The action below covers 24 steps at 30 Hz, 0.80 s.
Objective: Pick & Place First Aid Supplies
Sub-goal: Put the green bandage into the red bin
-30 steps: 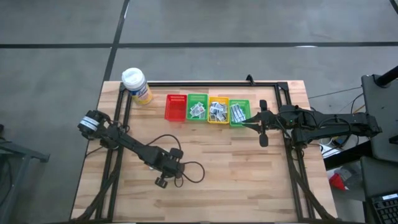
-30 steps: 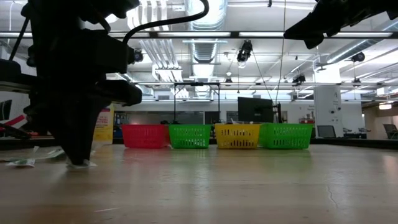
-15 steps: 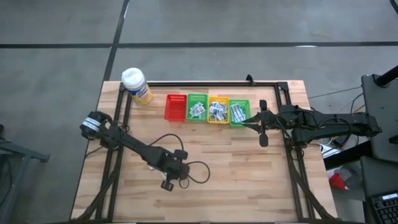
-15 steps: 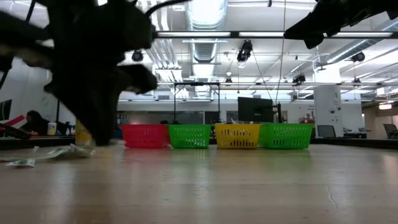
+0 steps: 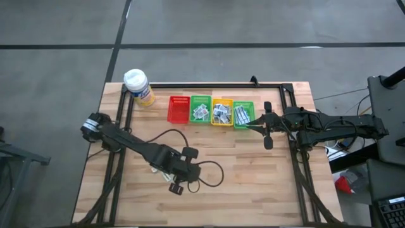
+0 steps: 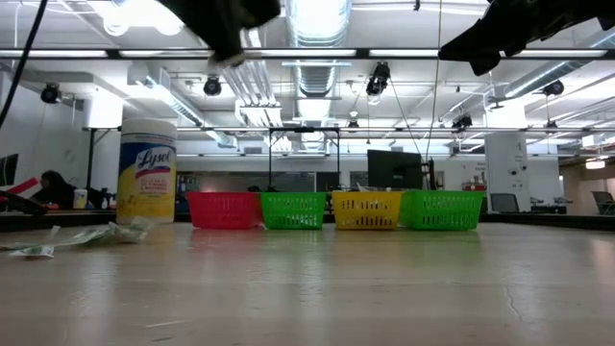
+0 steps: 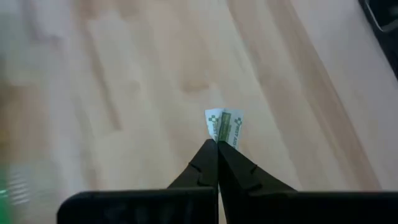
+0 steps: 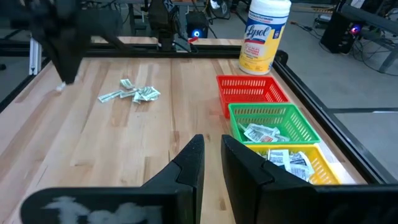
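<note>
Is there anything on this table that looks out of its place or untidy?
Yes: a few packets lie loose and crumpled in a heap on the table, outside the baskets. Nothing else stands out.

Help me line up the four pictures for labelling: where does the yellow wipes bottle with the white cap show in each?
High view: yellow bottle at the table's far left corner, left of the red basket.
Low view: bottle standing upright, left of the red basket.
Left wrist view: not in it.
Right wrist view: bottle just beyond the red basket.
Shared landmark: the red basket.
</note>
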Tool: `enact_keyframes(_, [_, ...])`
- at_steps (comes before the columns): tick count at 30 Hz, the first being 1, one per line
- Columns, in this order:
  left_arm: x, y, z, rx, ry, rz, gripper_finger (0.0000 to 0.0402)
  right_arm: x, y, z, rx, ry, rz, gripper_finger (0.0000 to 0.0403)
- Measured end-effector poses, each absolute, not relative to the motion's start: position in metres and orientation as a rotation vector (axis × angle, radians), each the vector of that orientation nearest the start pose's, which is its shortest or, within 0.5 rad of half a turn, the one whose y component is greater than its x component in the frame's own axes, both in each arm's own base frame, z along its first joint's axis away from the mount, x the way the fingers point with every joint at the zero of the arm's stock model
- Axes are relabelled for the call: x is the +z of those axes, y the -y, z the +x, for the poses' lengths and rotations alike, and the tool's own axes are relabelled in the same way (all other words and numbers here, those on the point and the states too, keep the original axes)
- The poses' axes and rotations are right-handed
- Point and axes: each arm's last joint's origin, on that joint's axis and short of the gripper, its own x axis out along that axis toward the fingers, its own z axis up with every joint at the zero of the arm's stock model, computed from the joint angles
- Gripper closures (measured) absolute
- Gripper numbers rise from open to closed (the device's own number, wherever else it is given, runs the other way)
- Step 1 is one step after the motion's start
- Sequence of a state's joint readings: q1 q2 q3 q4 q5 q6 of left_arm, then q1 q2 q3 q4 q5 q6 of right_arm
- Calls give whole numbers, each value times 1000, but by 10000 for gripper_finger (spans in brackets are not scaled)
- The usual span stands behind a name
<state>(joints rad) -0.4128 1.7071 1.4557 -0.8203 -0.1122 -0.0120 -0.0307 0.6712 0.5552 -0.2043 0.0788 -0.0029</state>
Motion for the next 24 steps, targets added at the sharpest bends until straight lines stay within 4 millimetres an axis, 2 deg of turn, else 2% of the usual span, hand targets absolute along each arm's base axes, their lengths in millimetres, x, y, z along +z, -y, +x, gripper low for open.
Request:
enact_keyframes(6, [320, 131, 328, -89, -983, 344, 401, 268, 7, 155, -108, -321, -10, 351])
enact_keyframes(11, [343, 110, 328, 104, -968, 394, 401, 268, 7, 155, -108, -321, -10, 351])
enact_keyframes(18, [353, 61, 333, 381, -986, 360, 401, 268, 7, 155, -108, -321, -9, 351])
enact_keyframes(24, [351, 2, 332, 595, -1047, 246, 401, 269, 7, 155, -108, -321, -10, 351])
